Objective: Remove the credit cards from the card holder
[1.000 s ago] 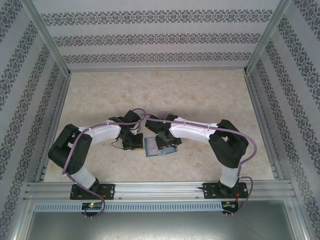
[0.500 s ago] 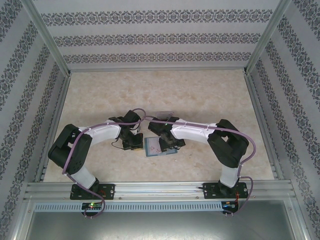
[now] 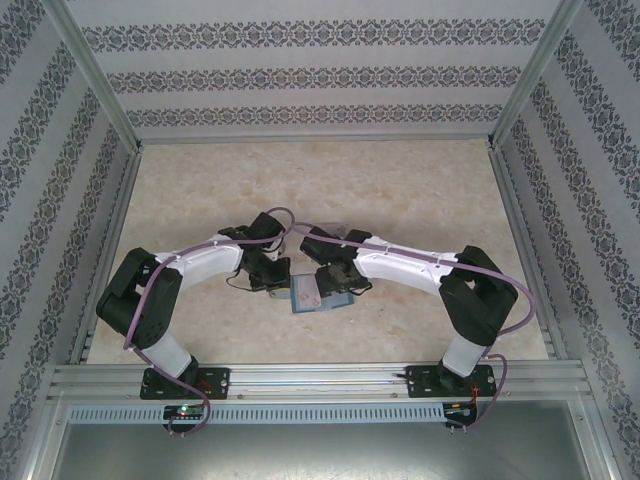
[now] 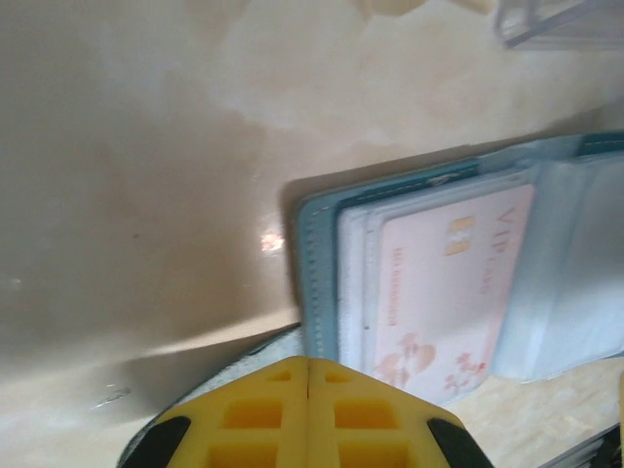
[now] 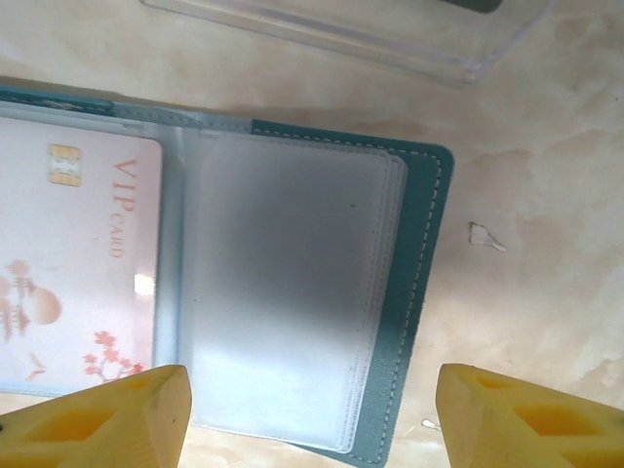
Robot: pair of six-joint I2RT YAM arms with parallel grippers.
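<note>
The card holder [image 5: 414, 292] is laid open on the table [image 5: 546, 195]. A pink credit card [image 5: 78, 263] is tucked in one of its clear pockets. The right gripper [image 5: 312, 414] is held over the card holder with fingers wide apart. The left gripper [image 4: 307, 409] is seen at its edge, fingers pressed together.

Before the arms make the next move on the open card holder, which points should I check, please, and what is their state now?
1. Card holder lies open on the table: ok.
2. Pink VIP card seen inside its sleeve: ok.
3. Right gripper, fingers wide apart: ok.
4. Right gripper centred over the card: not ok, it frames the neighbouring panel.
5. Left gripper pinning the holder: cannot tell; fingers shut, near its edge.
6. More cards in other sleeves: cannot tell.
</note>
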